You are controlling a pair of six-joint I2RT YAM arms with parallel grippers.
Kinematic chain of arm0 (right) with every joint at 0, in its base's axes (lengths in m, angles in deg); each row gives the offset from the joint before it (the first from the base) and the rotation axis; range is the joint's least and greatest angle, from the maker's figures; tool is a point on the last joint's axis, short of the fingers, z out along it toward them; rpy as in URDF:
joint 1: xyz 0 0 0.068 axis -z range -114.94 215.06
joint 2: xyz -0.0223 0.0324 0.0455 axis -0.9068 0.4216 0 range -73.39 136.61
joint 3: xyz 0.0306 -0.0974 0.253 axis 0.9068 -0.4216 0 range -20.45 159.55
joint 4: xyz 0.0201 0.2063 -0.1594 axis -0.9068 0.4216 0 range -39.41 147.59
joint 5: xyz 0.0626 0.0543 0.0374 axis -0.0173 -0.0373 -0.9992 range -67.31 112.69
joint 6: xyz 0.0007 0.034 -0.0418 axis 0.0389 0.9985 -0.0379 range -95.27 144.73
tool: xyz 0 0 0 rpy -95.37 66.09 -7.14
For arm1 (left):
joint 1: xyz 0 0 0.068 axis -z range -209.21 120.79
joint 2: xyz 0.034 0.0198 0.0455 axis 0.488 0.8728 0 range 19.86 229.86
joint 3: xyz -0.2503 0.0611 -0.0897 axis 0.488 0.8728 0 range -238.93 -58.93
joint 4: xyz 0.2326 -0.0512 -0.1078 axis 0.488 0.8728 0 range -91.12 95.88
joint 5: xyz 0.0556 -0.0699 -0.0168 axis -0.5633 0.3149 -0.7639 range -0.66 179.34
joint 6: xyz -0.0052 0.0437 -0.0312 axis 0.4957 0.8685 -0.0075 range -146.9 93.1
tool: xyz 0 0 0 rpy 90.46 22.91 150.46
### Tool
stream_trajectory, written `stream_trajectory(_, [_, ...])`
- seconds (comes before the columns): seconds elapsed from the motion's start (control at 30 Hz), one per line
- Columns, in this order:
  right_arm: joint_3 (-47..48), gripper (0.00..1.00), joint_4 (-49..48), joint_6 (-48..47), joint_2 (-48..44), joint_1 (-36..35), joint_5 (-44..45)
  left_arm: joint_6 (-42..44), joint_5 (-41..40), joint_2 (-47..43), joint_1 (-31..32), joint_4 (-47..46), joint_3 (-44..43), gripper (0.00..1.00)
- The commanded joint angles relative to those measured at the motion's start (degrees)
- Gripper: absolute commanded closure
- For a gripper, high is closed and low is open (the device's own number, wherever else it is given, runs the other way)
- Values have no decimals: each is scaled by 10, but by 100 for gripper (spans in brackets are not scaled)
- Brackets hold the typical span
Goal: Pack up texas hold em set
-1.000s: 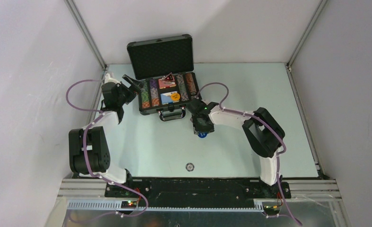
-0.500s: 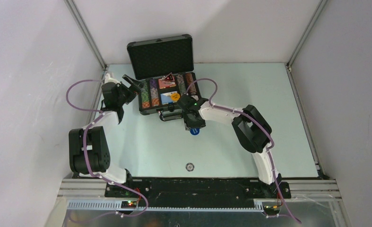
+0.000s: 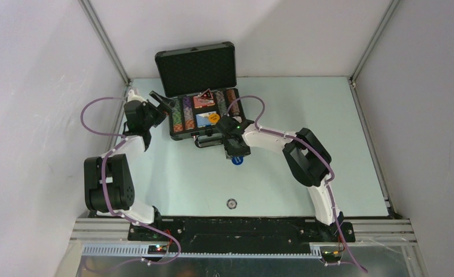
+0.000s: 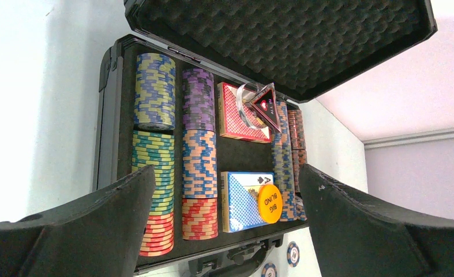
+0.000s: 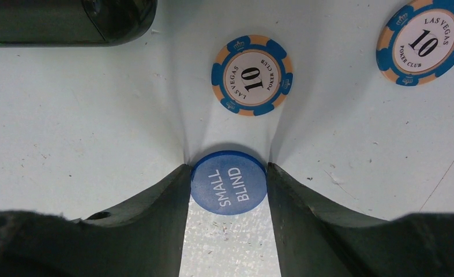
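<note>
Top view: the open briefcase (image 3: pixel 197 70) sat beyond both arms, left jaws at its left end, right jaws before its handle.

Left wrist: the jaws stood wide apart and empty, chip rows (image 4: pixel 200 150) ahead between them.

Right wrist: the jaws gripped the SMALL BLIND button (image 5: pixel 229 182). A 10 chip (image 5: pixel 252 75) lay just ahead on the surface (image 5: pixel 68 115).

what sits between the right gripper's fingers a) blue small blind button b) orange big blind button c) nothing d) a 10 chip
A: the right wrist view shows the blue small blind button pinched at its edges by the right gripper.
</note>
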Motion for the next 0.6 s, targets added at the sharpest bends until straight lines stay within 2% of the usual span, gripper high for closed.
stream_trajectory(0.0, [-10,43,34,-13,42,-8,5,-7,8,2,-4,-21,-6,2])
stream_trajectory(0.57, [-39,40,45,-19,25,-18,-8,-7,7,2,-4,-21,-7,2])
